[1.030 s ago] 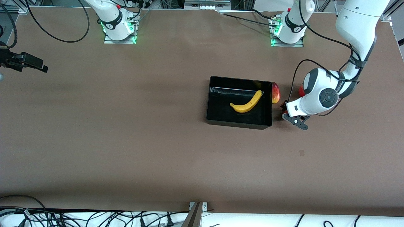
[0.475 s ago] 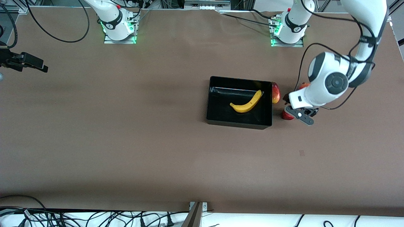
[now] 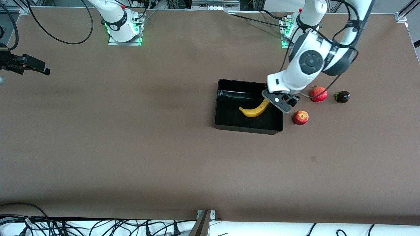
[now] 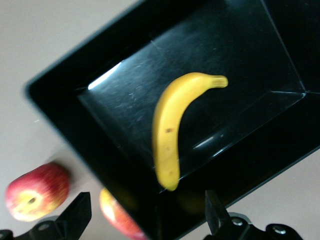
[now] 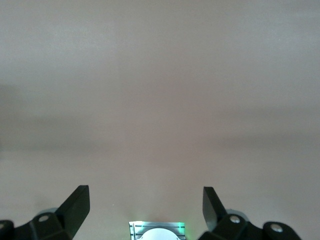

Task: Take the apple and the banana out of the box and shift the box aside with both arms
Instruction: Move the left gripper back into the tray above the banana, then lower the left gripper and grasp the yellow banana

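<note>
Over box wall at left arm's end: left gripper, fingers apart, empty. Banana lies in box. Apple on table just beside box; second reddish fruit, possibly another apple, against box wall. Right gripper waits above table edge, fingers apart.

My left end effector hangs over the box wall; banana inside, apple beside it on the table.
</note>
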`<state>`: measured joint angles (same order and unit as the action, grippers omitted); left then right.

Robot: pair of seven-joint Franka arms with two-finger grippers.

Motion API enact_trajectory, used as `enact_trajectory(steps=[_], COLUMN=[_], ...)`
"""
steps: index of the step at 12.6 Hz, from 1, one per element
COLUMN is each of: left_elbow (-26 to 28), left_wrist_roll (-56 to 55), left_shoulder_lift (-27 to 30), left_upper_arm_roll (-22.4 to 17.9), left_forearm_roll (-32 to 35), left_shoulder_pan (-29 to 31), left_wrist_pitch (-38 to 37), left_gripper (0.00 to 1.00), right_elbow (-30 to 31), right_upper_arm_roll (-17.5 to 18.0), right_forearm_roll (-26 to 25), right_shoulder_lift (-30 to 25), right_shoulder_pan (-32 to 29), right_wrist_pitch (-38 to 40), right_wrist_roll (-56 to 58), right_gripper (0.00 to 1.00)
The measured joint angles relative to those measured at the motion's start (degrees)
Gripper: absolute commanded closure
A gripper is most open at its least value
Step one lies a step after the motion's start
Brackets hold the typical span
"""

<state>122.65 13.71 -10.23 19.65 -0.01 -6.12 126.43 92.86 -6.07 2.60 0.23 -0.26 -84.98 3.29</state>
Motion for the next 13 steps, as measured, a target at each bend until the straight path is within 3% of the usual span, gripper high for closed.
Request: enact_trajectory(steps=[5,13], left_elbow=[5.5,5.5], left_wrist_roll=[-0.1,-1.0], left_shoulder_lift=[-9.3,-14.9], left_upper_arm_roll=[0.0,0.0], left_forearm_roll=[0.0,0.0], left_shoulder_pan=[-0.9,-2.7], left_wrist_pitch=[15.6,22.2], left_gripper=[0.0,0.0], right_elbow=[0.0,0.0], right_upper_arm_roll=[0.0,0.0], right_forearm_roll=[0.0,0.0], right_shoulder_lift=[0.0,0.0], right_shoulder_pan=[0.0,0.0], right_wrist_pitch=[0.0,0.0], right_wrist_roll=[0.0,0.0], right_gripper=[0.0,0.0])
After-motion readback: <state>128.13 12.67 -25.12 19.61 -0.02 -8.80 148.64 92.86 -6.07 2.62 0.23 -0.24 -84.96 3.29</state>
